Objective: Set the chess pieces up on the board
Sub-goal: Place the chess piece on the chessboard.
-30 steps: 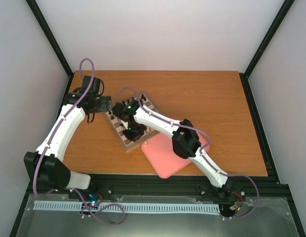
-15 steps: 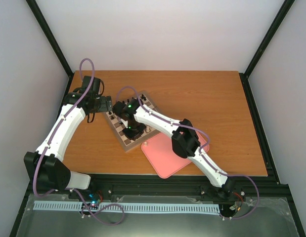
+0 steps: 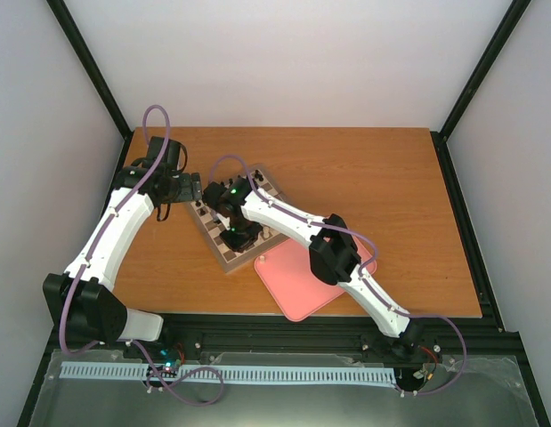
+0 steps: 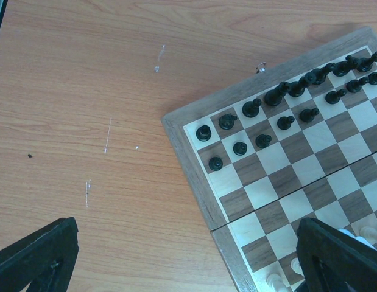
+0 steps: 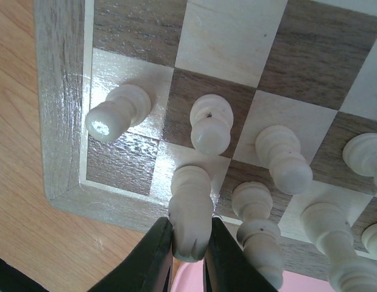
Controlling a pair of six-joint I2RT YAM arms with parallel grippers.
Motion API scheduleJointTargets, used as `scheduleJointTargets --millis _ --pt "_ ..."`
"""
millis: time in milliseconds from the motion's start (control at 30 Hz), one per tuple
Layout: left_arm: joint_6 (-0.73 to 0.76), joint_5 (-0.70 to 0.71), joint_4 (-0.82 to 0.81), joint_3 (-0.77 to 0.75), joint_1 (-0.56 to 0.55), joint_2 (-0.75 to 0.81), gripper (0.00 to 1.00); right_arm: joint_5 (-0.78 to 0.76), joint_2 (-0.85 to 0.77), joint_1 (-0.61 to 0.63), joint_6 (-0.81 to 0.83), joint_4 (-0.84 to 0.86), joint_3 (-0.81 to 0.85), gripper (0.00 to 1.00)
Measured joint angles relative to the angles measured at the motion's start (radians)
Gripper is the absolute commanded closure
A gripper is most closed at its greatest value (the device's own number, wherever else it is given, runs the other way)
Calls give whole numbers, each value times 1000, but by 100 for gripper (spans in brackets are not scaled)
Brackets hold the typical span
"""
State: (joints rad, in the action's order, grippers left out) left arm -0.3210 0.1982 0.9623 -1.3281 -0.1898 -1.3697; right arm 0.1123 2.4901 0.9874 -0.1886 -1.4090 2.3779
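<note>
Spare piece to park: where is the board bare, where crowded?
The board is bare across its middle, between the black pieces and the cream pieces. Both end rows are crowded; the right fingers grip a cream piece.

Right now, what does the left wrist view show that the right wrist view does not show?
Only the left wrist: the black pieces in two rows along one edge of the board, and much bare table. Only the right wrist: the right gripper shut on a pale piece near the board's corner. Both: the board and other pale pieces standing on it.
</note>
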Motion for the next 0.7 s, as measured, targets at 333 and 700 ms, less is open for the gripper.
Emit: scheduleJointTargets --millis 333,700 --pt "0 0 0 0 0 0 0 -8 0 -1 0 12 0 84" --pt "0 -3 0 0 0 0 0 -5 -10 0 11 34 -43 66"
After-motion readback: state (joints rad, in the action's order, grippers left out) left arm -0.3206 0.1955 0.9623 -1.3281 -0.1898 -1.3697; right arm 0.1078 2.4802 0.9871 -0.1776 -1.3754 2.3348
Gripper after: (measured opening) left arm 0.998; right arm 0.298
